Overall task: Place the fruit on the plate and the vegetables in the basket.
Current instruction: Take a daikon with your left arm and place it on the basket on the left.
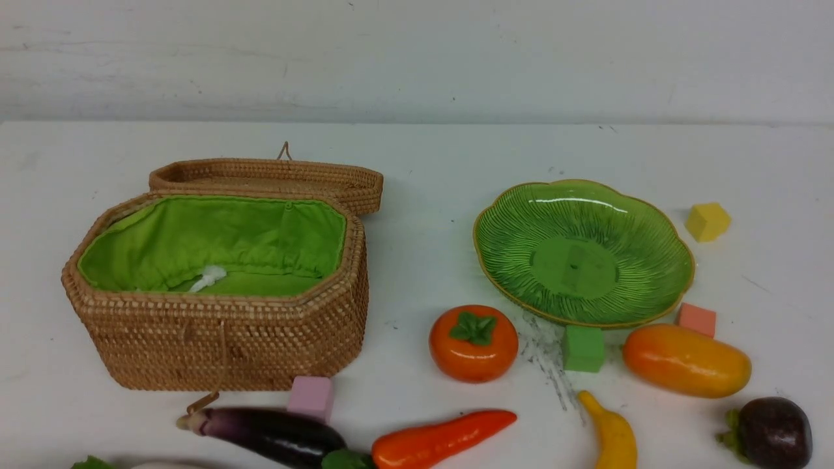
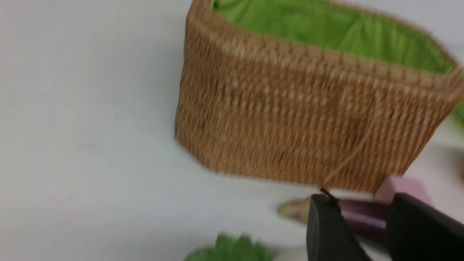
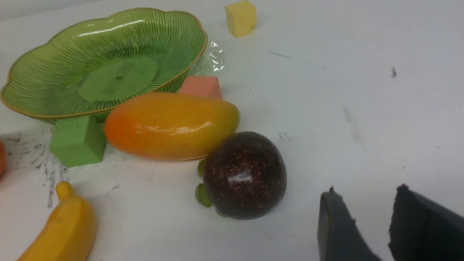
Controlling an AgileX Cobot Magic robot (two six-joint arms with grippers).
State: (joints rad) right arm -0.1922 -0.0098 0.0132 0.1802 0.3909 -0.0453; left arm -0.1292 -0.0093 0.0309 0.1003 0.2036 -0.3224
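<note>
The open basket (image 1: 221, 339) with green lining stands at the left and the green plate (image 1: 521, 260) at the right, the plate empty and the basket with only a small white object in it. In front of the plate lie the fruit: persimmon (image 1: 474, 344), mango (image 1: 686, 360), banana (image 1: 612, 435) and mangosteen (image 1: 772, 431). The vegetables lie in front of the basket: eggplant (image 1: 267, 435), red-orange pepper (image 1: 443, 440), and a radish (image 1: 159, 465) cut off by the frame edge. My left gripper (image 2: 360, 203) is open, and the eggplant (image 2: 362, 215) shows beyond its gap in a blurred view. My right gripper (image 3: 366, 195) is open over bare table beside the mangosteen (image 3: 243, 175). Neither gripper shows in the front view.
Foam cubes lie about: pink (image 1: 311, 396) by the basket's front corner, green (image 1: 584, 348) and salmon (image 1: 696, 319) at the plate's near rim, yellow (image 1: 707, 221) to its right. The basket lid (image 1: 267, 176) lies open behind. A wall bounds the table's far side.
</note>
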